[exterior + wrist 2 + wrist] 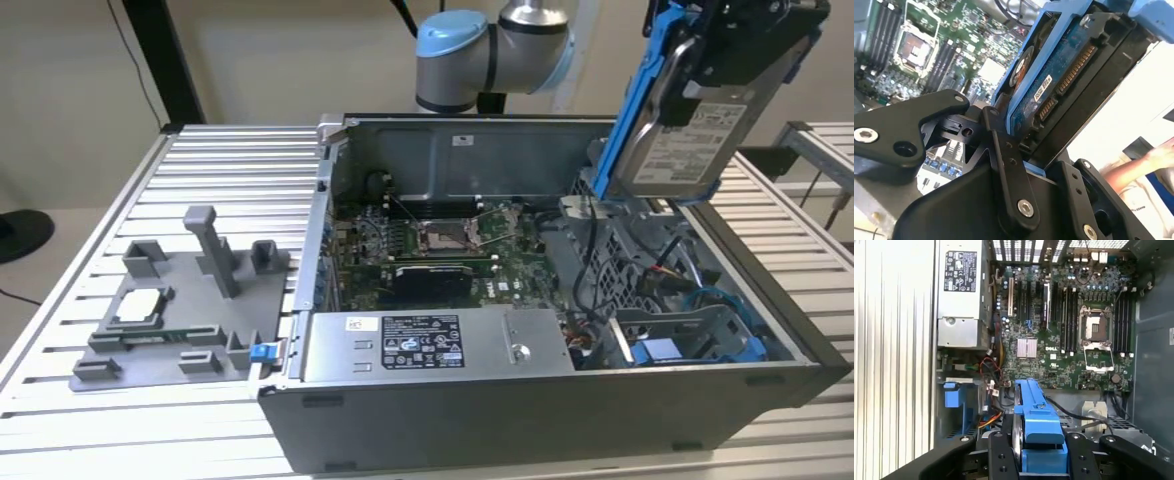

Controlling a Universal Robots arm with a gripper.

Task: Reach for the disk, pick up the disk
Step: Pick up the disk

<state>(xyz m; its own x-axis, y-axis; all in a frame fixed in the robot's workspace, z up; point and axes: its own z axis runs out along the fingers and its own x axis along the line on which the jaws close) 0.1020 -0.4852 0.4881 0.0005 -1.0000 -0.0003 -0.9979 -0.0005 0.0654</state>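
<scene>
The disk point(683, 135), a silver drive with a white label in a blue bracket, hangs tilted in the air above the open computer case's far right corner in the exterior view. My gripper point(721, 75) is shut on its upper end. In the second wrist view the disk point(1054, 80) shows its blue circuit side and connectors, clamped between black fingers point(1004, 165). In the first wrist view the disk point(1035, 415) appears edge-on inside the gripper point(1040, 456), high over the motherboard.
The open computer case point(534, 410) holds a motherboard point(441, 245), a power supply point(427, 345) and a bare blue caddy point(674, 350). A grey fixture point(174, 315) with a small silver chip lies on the slatted table at the exterior view's left. A person's arm point(1134, 165) is nearby.
</scene>
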